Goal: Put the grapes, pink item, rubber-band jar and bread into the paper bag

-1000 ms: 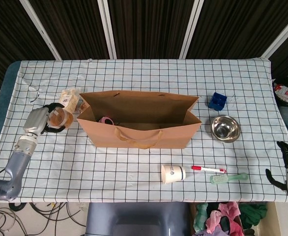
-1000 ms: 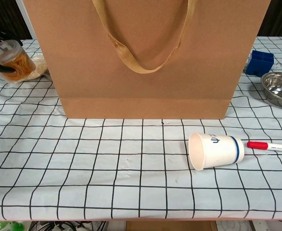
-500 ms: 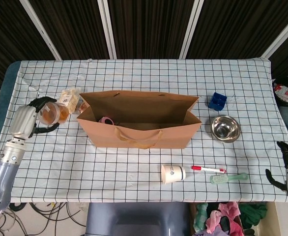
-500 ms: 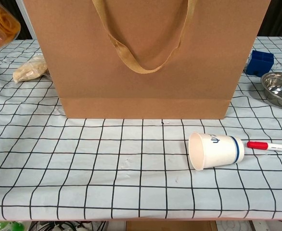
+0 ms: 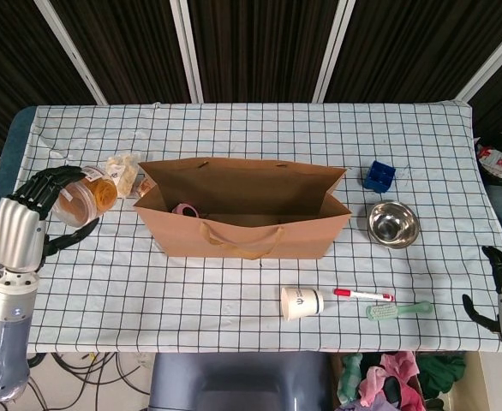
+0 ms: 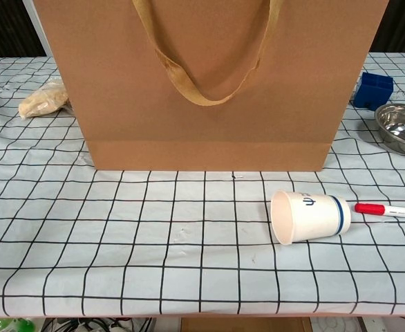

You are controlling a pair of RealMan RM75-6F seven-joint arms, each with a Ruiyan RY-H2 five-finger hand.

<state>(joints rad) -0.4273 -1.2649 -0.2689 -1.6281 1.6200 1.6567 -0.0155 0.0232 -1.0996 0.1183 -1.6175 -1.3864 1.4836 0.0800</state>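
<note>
Checked cloth covers the tabletop (image 5: 259, 137), white with dark lines. At its middle stands the paper bag (image 5: 242, 214), brown, upright and open at the top, with its handle hanging over the near wall. Inside the bag, at the left end, lies the pink item (image 5: 183, 208); only a small part of it shows. I cannot see the grapes in either view.

Left of the bag, the left hand (image 5: 24, 224) is raised above the tabletop edge and holds the jar (image 5: 86, 197), which is tilted, with orange rubber bands visible through it. The fingers are wrapped around the jar. Between the jar and the bag, the bread (image 5: 122, 174) in its clear wrap lies on the cloth, near the bag's left corner.

Right of the bag sits a steel bowl (image 5: 394, 224), and behind it a small blue box (image 5: 378, 176). In front of the bag a paper cup (image 5: 302, 303) lies on its side, just beside a red-capped marker (image 5: 363, 294) and a green hairbrush (image 5: 399, 309).

The right hand (image 5: 501, 282) is at the right edge, off the tabletop; its thumb and fingers are apart.
</note>
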